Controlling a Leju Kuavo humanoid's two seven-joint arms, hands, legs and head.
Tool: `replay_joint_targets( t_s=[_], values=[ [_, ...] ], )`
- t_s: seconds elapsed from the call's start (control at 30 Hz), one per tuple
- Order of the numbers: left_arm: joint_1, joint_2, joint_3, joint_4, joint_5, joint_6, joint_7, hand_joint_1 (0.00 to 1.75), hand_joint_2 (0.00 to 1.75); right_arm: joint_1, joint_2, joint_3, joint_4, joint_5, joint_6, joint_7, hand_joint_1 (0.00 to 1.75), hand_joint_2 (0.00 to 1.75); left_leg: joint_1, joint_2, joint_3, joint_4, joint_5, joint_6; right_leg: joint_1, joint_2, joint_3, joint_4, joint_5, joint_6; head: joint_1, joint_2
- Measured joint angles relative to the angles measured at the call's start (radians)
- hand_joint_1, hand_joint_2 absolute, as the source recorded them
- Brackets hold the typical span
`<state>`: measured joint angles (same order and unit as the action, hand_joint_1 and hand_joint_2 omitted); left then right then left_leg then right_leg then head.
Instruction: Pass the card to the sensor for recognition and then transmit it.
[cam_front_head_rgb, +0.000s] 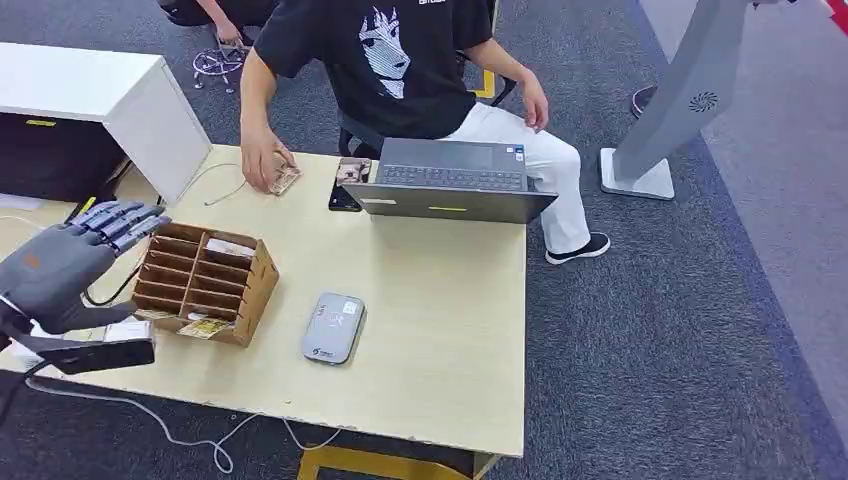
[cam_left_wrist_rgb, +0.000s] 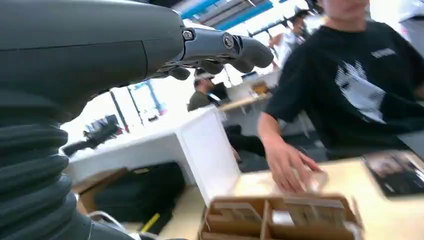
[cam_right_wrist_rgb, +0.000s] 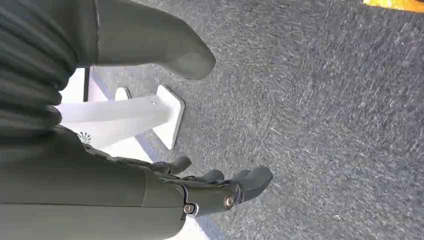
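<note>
One robot hand (cam_front_head_rgb: 62, 268), one cardboard organizer (cam_front_head_rgb: 205, 282), one sensor (cam_front_head_rgb: 334, 327), one laptop (cam_front_head_rgb: 455, 181).

Head view looks down on the table (cam_front_head_rgb: 440, 300) (left wrist view shares it).

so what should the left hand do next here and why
Probably bring the left hand right and down to the cardboard organizer. The hand hovers open at the table's left edge holding nothing, cards sit in the organizer's slots just beside it, and the grey sensor lies bare, so a card has to be picked first.
</note>
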<state>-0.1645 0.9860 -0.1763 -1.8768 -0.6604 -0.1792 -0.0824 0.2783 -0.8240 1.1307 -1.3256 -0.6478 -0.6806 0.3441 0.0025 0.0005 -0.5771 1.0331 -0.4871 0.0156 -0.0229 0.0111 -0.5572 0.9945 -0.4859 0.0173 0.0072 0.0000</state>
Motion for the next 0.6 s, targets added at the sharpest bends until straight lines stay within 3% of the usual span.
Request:
replay_joint_targets(
  t_s=[0.23,0.6],
  values=[
    [-0.121,-0.085,-0.096,0.094,-0.076,0.054,0.051,0.0,1.75,0.0,-0.013,0.017,-0.029,-0.001,-0.001,0.002,0.0,1.75,0.0,0.0,0.0,0.0,0.0,0.0,0.0,0.0,0.0,0.0,0.001,0.0,0.0,0.0],
    [-0.281,-0.213,-0.224,0.277,-0.092,0.075,0.059,0.0,1.75,0.002,-0.037,0.023,-0.047,-0.023,-0.001,-0.013,0.0,1.75,0.0,0.001,0.0,0.001,0.0,0.0,0.0,0.001,-0.001,0.0,0.001,0.0,0.0,0.0]
  ],
)
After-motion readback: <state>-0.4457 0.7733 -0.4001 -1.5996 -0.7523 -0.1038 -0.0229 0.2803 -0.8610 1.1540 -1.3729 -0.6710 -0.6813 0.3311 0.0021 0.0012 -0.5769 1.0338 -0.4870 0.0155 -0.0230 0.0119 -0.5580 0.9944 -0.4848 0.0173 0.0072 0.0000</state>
